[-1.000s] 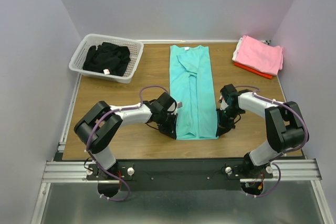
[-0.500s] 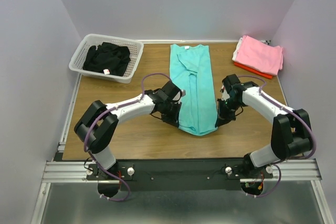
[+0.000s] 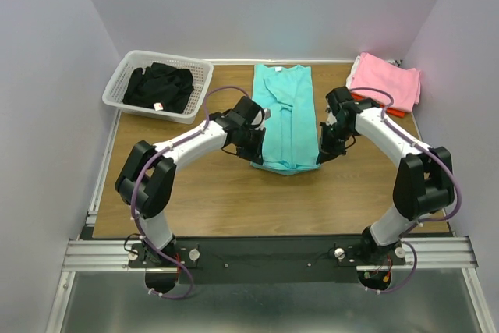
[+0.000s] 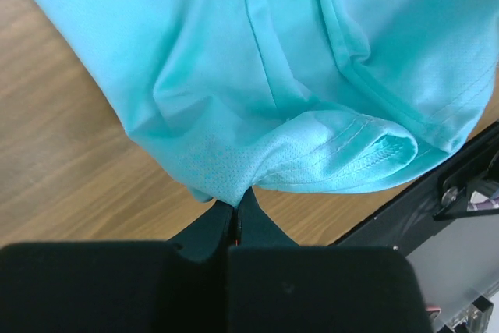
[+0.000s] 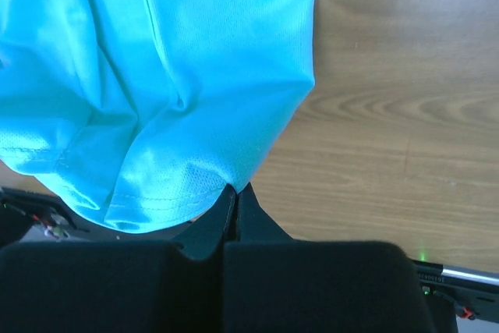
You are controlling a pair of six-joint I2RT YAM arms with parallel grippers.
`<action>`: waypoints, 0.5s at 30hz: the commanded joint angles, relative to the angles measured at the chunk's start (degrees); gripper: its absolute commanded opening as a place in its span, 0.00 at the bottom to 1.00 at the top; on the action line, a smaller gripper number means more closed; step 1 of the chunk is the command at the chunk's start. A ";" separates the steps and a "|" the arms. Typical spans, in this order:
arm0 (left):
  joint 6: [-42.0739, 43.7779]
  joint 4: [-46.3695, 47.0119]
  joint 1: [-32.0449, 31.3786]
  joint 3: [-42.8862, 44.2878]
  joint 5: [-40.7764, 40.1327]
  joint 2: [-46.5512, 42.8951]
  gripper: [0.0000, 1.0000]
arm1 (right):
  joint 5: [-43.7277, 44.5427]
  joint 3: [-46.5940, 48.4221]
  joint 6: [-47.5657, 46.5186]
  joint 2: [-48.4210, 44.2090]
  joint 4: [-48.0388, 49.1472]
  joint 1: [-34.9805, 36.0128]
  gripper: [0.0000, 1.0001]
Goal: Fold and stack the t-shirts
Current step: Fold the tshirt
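The turquoise t-shirt (image 3: 286,118) lies as a long narrow strip on the wooden table (image 3: 210,193), collar at the far edge. Its near hem is lifted and doubled back toward the collar. My left gripper (image 3: 257,154) is shut on the hem's left corner; the cloth (image 4: 257,107) hangs from the fingertips in the left wrist view. My right gripper (image 3: 321,154) is shut on the right corner; the cloth (image 5: 156,91) shows in the right wrist view. A folded pink t-shirt (image 3: 383,79) lies on a red-orange one (image 3: 374,103) at the far right.
A white slatted basket (image 3: 125,76) holding dark cloth (image 3: 160,87) stands at the far left. Grey walls close in the table on three sides. A metal rail (image 3: 265,251) runs along the near edge.
Both grippers have lifted the turquoise shirt's near hem and carried it away from the table's near edge toward the collar, so the strip looks shorter.
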 commanded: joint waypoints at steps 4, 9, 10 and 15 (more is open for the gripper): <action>4.15 -1.70 3.50 5.05 0.68 3.83 0.00 | 5.72 9.09 -0.01 6.75 -0.86 0.23 0.00; 6.35 -2.76 5.78 10.66 1.03 7.69 0.00 | 7.65 15.94 -0.36 11.24 -0.86 0.23 0.00; 6.87 -3.28 6.13 11.63 1.55 8.39 0.00 | 7.92 16.83 -0.53 11.86 -0.86 0.23 0.00; 9.78 -5.30 8.15 18.05 1.82 14.02 0.00 | 9.50 22.72 -1.76 17.65 -1.12 0.23 0.00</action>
